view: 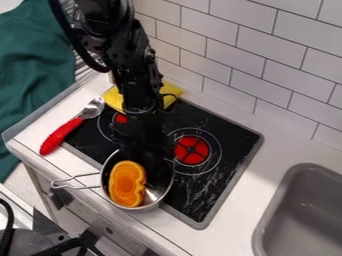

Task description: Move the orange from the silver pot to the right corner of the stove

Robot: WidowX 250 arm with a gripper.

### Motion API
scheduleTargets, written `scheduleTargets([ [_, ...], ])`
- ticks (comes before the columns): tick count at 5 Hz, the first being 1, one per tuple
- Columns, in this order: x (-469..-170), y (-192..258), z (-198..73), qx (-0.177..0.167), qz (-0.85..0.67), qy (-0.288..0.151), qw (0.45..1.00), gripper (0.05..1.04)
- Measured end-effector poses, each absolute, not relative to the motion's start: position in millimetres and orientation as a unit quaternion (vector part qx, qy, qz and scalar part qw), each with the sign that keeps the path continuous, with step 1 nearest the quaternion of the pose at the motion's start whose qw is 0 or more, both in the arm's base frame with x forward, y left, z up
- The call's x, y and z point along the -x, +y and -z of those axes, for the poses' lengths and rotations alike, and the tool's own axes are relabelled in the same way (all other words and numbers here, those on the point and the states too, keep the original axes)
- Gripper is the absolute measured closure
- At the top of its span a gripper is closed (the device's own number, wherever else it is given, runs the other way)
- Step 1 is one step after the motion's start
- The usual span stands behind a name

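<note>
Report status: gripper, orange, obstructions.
Gripper low at silver pot, beside orange. Orange inside pot, on stove. Pot's wall around orange, likely needs clearing on lift.

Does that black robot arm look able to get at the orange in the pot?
Probably, yes: its pincer hangs low over the silver pot, close to the orange, and I see nothing lying on top of it.

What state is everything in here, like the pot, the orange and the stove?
Silver pot: upright, uncovered, on the stove
Orange: inside the pot
Stove: partly covered by pot and arm; burner discs red
Red-handled spoon: lying down
Yellow item: partly hidden behind the arm
Green cloth: creased
</note>
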State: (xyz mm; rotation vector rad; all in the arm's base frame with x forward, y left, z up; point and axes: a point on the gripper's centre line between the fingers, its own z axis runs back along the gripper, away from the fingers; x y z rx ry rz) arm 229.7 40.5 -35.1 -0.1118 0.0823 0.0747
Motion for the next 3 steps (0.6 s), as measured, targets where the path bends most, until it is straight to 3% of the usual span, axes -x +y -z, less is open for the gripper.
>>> scheduleTargets([
  [1, -230, 34, 30, 0.053, -0.02, 0.035, 0.998, 0.936],
  [2, -233, 26, 25, 0.056, -0.002, 0.028, 0.998, 1.006],
  [3, -239, 20, 20, 0.075, 0.013, 0.005, 0.997, 0.856],
])
